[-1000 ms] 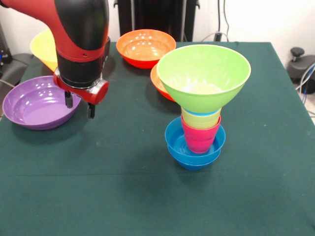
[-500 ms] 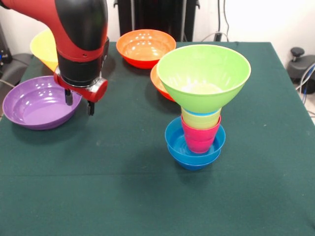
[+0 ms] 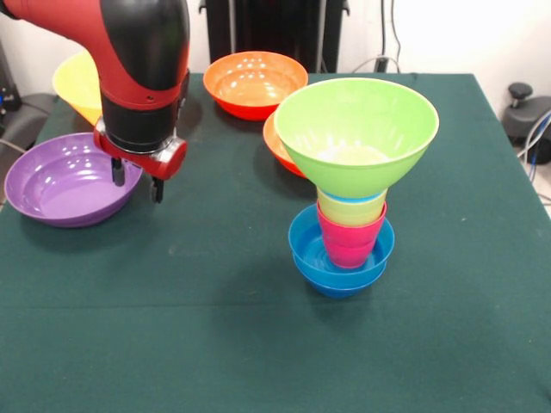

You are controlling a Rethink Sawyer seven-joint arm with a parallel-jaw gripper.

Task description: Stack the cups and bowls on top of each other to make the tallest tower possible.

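Observation:
The tower [image 3: 349, 198] stands mid-table: small blue bowls [image 3: 340, 258] at the bottom, a pink cup [image 3: 349, 237], a yellow cup [image 3: 351, 209] with a light blue rim just above it, and the lime green bowl [image 3: 355, 129] on top. My gripper [image 3: 137, 181] hangs open and empty over the right rim of the purple bowl [image 3: 65, 181], far left of the tower. A yellow bowl [image 3: 76, 84] sits partly hidden behind the arm. One orange bowl [image 3: 254, 82] is at the back; another orange bowl [image 3: 277, 146] peeks out behind the green one.
The green table cloth [image 3: 215, 327] is open at the front. Black equipment and cables stand behind the table's far edge.
The gripper has barely moved. The tower and bowls have not moved.

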